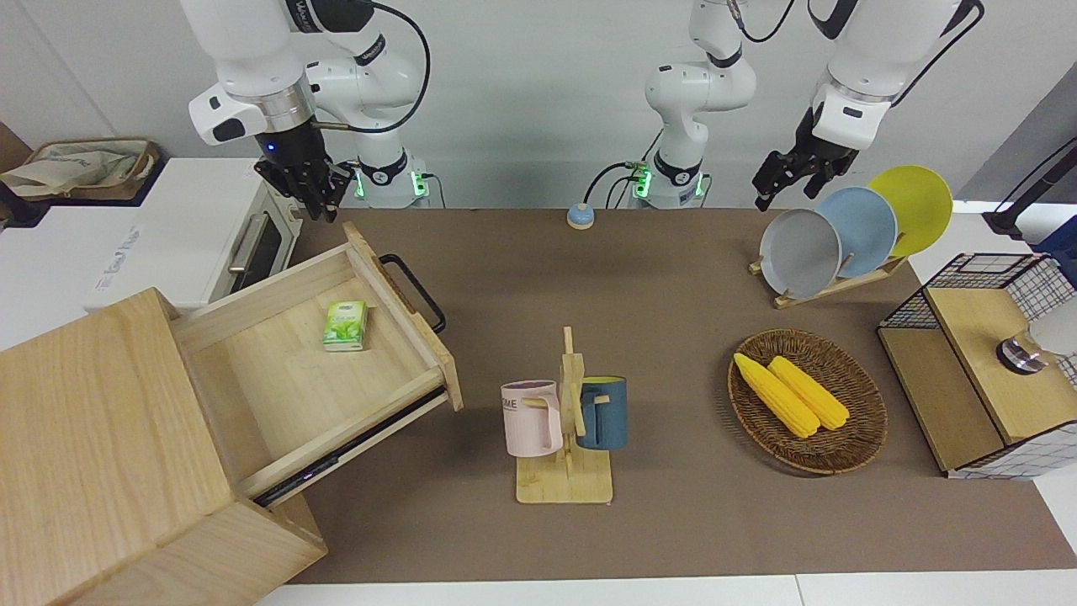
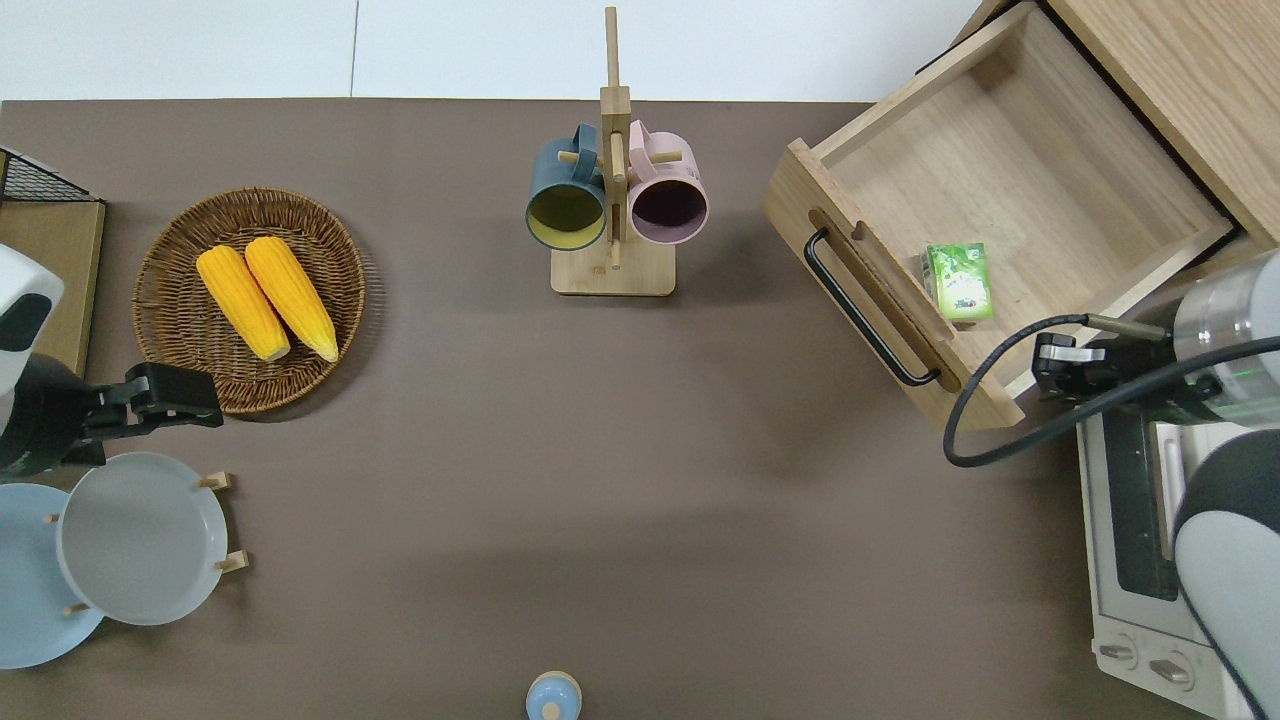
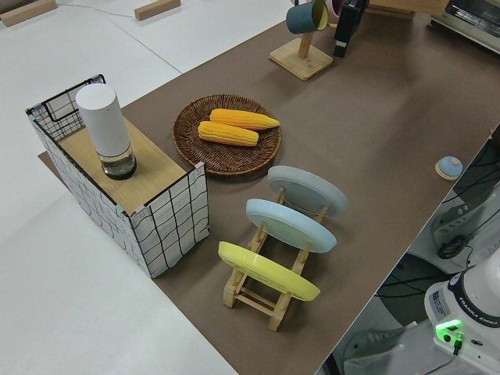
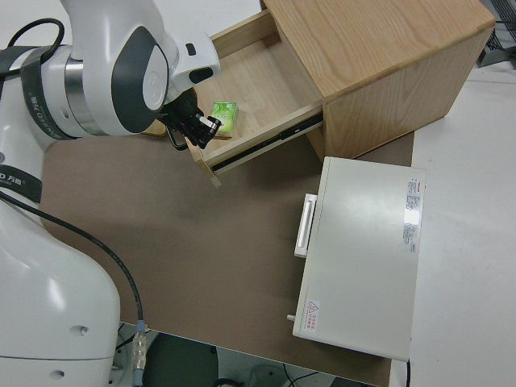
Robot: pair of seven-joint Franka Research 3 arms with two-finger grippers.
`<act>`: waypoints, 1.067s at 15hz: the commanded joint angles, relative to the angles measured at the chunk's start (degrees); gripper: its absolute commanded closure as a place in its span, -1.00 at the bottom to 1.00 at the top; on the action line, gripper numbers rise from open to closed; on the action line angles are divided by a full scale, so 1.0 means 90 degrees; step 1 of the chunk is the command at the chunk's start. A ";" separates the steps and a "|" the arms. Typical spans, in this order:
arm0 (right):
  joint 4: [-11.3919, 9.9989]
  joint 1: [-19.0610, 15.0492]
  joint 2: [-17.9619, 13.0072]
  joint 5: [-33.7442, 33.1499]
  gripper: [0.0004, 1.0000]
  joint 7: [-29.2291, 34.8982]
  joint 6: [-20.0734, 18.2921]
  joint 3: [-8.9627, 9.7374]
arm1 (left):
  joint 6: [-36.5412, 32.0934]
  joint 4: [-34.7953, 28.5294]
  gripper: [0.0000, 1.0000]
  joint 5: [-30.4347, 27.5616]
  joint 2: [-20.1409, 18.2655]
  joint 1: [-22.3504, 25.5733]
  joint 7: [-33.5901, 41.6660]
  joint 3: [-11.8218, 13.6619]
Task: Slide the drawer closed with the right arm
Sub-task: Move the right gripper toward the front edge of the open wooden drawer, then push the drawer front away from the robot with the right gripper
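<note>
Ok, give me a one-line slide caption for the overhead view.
Right arm's black tool over the nearest corner of the open light-wood drawer; left arm parked.

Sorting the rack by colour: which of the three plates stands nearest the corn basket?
The grey plate; the pale blue plate and yellow plate stand farther along the wooden rack.
</note>
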 commanded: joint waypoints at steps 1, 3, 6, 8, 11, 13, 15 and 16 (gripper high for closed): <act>0.0157 -0.0007 0.0083 0.0222 0.88 0.0906 -0.0179 0.0195 | -0.0099 0.0024 -0.99 -0.0006 -0.0053 -0.0007 0.0056 0.0028; 0.0157 0.0003 0.0083 0.0242 0.90 0.1608 -0.0179 0.0351 | -0.0099 0.0024 -0.99 -0.0006 -0.0053 -0.0007 0.0056 0.0028; 0.0138 0.0041 0.0083 0.0486 0.97 0.2556 -0.0179 0.0556 | -0.0099 0.0024 -0.99 -0.0006 -0.0053 -0.0007 0.0056 0.0028; 0.0099 0.0139 0.0083 0.0487 0.98 0.2996 -0.0170 0.0654 | -0.0099 0.0024 -0.99 -0.0006 -0.0053 -0.0007 0.0056 0.0028; -0.0173 0.0412 0.0083 0.0467 0.98 0.3739 0.0102 0.0722 | -0.0099 0.0024 -0.99 -0.0006 -0.0053 -0.0007 0.0056 0.0028; -0.0321 0.0588 0.0083 0.0457 0.98 0.4101 0.0298 0.0722 | -0.0109 0.0024 -0.99 -0.0006 -0.0053 -0.0007 0.0056 0.0028; -0.0457 0.0715 0.0150 0.0448 0.98 0.4229 0.0522 0.0722 | -0.0099 0.0024 -0.99 -0.0006 -0.0053 -0.0007 0.0056 0.0028; -0.0516 0.0793 0.0209 0.0428 0.98 0.4355 0.0678 0.0722 | -0.0099 0.0024 -0.99 -0.0006 -0.0053 -0.0007 0.0056 0.0028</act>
